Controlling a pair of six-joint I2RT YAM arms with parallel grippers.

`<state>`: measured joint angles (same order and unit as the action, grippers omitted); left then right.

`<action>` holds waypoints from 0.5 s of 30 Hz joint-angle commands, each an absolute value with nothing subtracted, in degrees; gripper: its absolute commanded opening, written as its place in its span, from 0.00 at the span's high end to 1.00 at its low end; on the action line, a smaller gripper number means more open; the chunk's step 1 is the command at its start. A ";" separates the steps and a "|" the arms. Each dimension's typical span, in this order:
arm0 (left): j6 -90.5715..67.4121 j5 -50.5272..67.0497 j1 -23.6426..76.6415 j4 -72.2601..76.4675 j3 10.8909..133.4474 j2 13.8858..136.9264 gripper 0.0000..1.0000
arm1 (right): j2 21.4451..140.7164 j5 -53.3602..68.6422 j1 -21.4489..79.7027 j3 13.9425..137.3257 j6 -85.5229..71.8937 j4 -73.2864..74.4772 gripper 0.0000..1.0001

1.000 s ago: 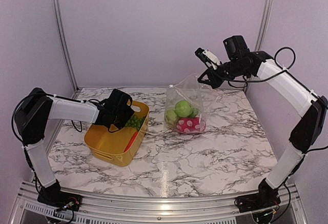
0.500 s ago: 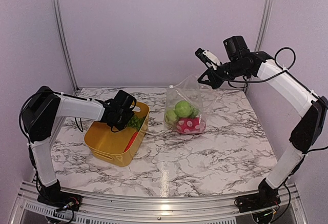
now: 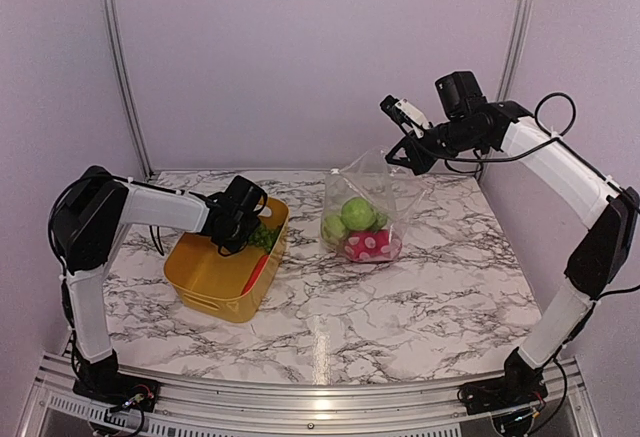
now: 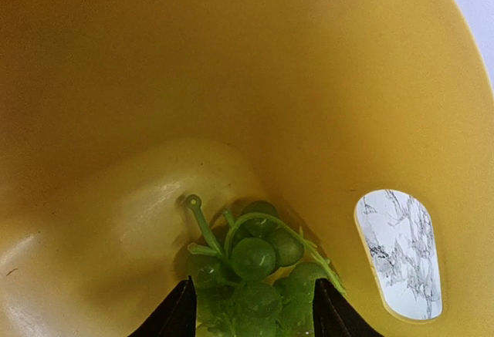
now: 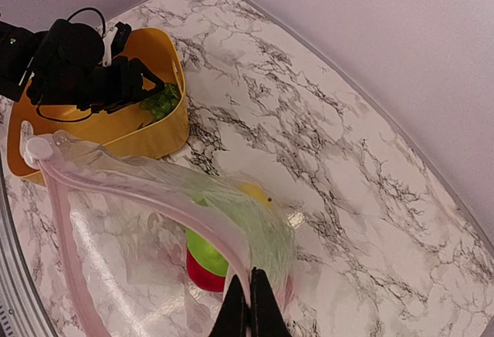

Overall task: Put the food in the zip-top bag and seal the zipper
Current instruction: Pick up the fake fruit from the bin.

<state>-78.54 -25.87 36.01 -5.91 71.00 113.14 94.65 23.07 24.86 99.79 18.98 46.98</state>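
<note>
My left gripper (image 4: pixel 253 310) is down inside the yellow bin (image 4: pixel 231 67), open, its two fingers standing either side of the green grapes (image 4: pixel 255 260) on the bin's floor. From above, that gripper (image 3: pixel 250 229) sits over the grapes (image 3: pixel 264 238) at the bin's far right corner. My right gripper (image 5: pixel 248 294) is shut on the pale pink zipper (image 5: pixel 139 198) and holds the zip-top bag (image 3: pixel 362 182) up with its mouth open. Inside the bag lie green round pieces (image 3: pixel 357 212) and a red spotted one (image 3: pixel 370 245).
A red piece (image 3: pixel 256 275) lies in the yellow bin (image 3: pixel 205 277) near its right wall. The bin's end wall has an oval handle hole (image 4: pixel 400 252) beside the grapes. The bag stands mid-table, right of the bin. The back wall is close behind both.
My left gripper has slid a little farther over the grapes at the bin's far corner and its jaws widened slightly. The right gripper and bag have hardly moved.
</note>
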 commanded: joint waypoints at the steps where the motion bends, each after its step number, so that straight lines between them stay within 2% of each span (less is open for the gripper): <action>1: -76.69 -26.33 35.00 -8.70 73.38 116.35 0.47 | 92.81 23.55 24.96 99.49 19.34 46.14 1.00; 5: -76.22 -26.24 34.89 -8.92 74.61 117.69 0.47 | 92.75 23.45 24.94 99.46 19.42 46.14 1.00; 7: -75.91 -26.63 34.89 -9.05 75.03 118.00 0.51 | 92.94 23.46 24.92 99.49 19.40 46.14 1.00; 15: -74.03 -28.45 34.89 -8.46 74.83 117.35 0.76 | 93.24 23.46 24.94 99.73 19.34 46.14 1.00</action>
<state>-75.42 -27.05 35.44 -6.07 74.85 116.44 94.59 23.07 24.86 99.48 19.14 46.94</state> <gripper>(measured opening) 0.277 0.004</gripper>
